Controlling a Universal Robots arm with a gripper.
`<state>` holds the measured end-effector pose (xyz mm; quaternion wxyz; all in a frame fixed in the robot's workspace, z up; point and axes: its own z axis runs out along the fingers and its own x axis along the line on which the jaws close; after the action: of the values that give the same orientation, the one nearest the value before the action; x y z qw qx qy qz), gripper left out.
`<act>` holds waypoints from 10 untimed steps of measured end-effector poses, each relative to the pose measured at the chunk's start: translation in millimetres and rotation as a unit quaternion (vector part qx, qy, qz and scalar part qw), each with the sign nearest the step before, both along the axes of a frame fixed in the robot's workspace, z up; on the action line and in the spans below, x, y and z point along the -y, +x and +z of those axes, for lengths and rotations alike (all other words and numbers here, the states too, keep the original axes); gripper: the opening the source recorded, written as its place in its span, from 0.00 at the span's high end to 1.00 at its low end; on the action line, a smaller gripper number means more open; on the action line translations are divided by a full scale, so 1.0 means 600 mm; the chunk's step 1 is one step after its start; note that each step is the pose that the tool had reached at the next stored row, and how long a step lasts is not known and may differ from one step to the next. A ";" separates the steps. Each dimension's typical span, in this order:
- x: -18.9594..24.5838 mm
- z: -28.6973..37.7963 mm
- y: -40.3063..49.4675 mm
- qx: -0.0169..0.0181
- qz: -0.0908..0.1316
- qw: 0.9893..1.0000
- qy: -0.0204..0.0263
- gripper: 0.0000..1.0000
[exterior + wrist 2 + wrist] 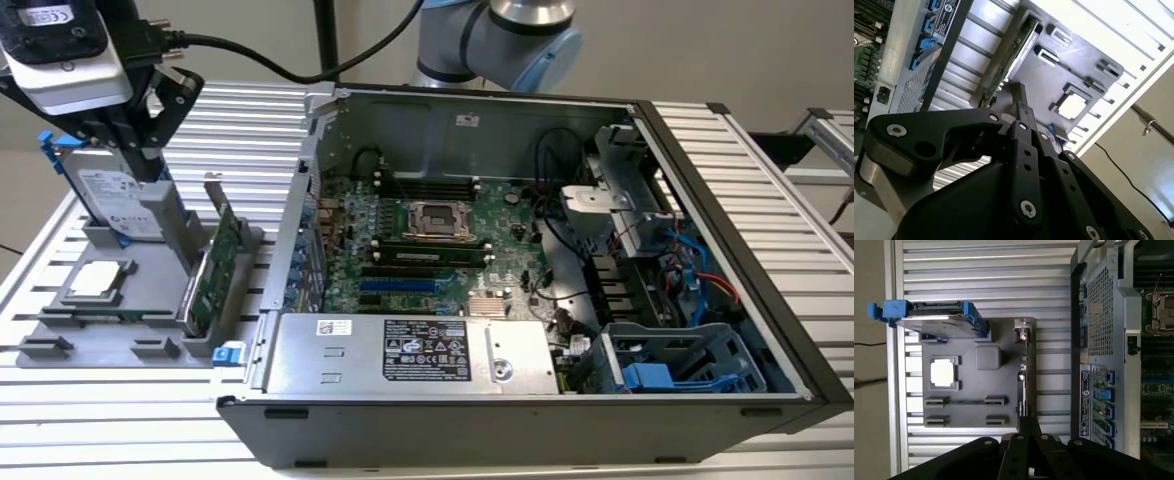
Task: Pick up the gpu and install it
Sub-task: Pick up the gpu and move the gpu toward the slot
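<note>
The gpu [214, 265] stands on its long edge in a slot of the grey holder [140, 325], green board facing the open computer case [747, 260], silver bracket at the far end. In both wrist views it shows edge-on as a thin strip [1023, 377] [1010, 62]. My gripper [138, 158] hangs above the holder's far end, in front of the hard drive and to the exterior view's left of the gpu. Its black fingers [1028, 424] [1022, 111] are shut together with nothing between them, pointing down toward the card's edge.
A silver hard drive in a blue frame [110, 195] [936, 320] stands at the holder's far end. A square silver CPU chip [100, 278] [943, 374] lies flat beside it. The case's motherboard [427, 240] lies exposed, with blue slots [400, 285] and a power supply [407, 355] near the front.
</note>
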<state>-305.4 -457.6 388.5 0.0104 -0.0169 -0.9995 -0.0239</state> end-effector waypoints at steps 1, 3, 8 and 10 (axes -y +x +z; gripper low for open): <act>0.0007 0.000 0.000 0.000 0.000 1.000 0.000 1.00; 0.0006 0.000 0.000 0.000 0.000 1.000 0.000 1.00; 0.0012 0.000 0.000 0.000 0.000 1.000 0.000 1.00; 0.0012 0.000 0.000 0.000 0.000 1.000 0.000 1.00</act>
<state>-305.4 -458.4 388.5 0.0106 -0.0168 -0.9995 -0.0239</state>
